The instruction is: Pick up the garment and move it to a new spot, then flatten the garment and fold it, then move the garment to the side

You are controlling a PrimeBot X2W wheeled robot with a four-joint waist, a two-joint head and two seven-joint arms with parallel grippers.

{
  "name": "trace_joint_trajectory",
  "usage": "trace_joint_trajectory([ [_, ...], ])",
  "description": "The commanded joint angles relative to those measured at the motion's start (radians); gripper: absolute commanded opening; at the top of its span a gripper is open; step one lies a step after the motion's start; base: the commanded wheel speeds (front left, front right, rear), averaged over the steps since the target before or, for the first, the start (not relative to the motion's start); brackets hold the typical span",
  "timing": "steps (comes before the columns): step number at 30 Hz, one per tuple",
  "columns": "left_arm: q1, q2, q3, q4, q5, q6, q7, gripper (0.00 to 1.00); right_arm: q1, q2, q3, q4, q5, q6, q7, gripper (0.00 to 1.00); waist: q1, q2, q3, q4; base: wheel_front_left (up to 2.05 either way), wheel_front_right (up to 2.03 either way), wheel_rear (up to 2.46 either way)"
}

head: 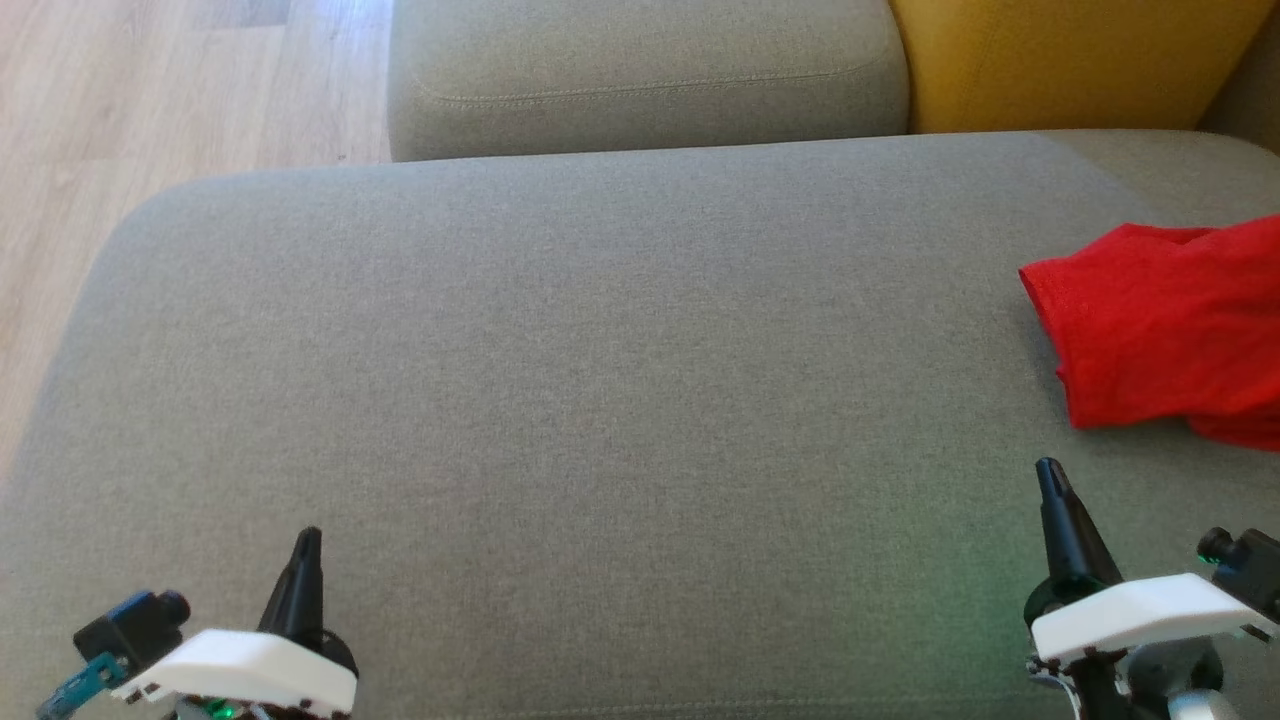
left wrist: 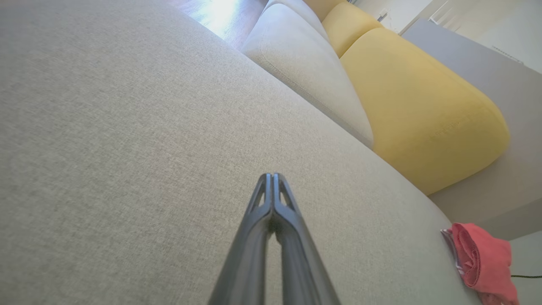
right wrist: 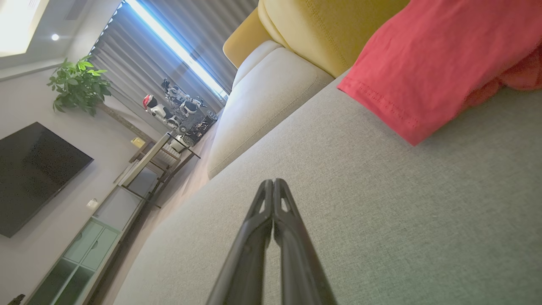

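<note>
Lying garment: a crumpled red fabric garment (head: 1160, 330) sits at the right end of the wide grey woven sofa seat (head: 600, 350), cut off by the head view's right edge.
Garment orientation: the visible part runs across the seat, left to right. One corner points left toward the seat's middle. The full length cannot be told.
Left gripper: the left gripper (head: 306, 545) has its two long dark fingers pressed together tip to tip and grips nothing. It is over the near left of the seat, well apart from the garment.
Right gripper: the right gripper (head: 1048, 475) is likewise closed and empty. It is near the garment's front edge, not touching it.
Head view alone: both grippers appear together, with a pale wood plank floor (head: 150, 90) beyond the seat's left end.
Left wrist view alone: the garment appears as a small rolled bundle at the seat's far edge.
Right wrist view alone: the garment's stitched hem shows close up. Across the room are a black wall screen (right wrist: 34, 173), a leafy green potted plant (right wrist: 78, 84) and a low glass-fronted cabinet (right wrist: 97, 241).
Surroundings: a grey back cushion (head: 640, 70) sits beside a mustard-yellow back cushion (head: 1070, 60), which is behind the garment.
In the way: bare grey fabric lies between the right gripper and the garment.
</note>
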State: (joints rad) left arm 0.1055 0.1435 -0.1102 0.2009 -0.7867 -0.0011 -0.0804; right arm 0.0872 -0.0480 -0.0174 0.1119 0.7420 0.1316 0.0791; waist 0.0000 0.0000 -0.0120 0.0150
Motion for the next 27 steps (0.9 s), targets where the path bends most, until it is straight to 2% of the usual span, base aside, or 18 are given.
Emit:
trace_joint_trajectory([
  [1, -0.057, 0.004, 0.032, -0.024, -0.021, -0.009, 0.002, 0.00, -0.054, -0.021, 0.000, -0.026, 0.025, 0.000, -0.010, 0.00, 0.0000, 0.0000, 0.000, 0.000, 0.00, 0.00, 0.00],
  [27, -0.113, -0.028, 0.097, 0.000, -0.314, -0.053, 0.068, 0.00, -0.104, -0.025, -0.020, 0.030, 0.341, -0.001, -0.006, 0.00, 0.0000, 0.0000, 0.006, -0.005, 0.00, 0.00, 0.00],
])
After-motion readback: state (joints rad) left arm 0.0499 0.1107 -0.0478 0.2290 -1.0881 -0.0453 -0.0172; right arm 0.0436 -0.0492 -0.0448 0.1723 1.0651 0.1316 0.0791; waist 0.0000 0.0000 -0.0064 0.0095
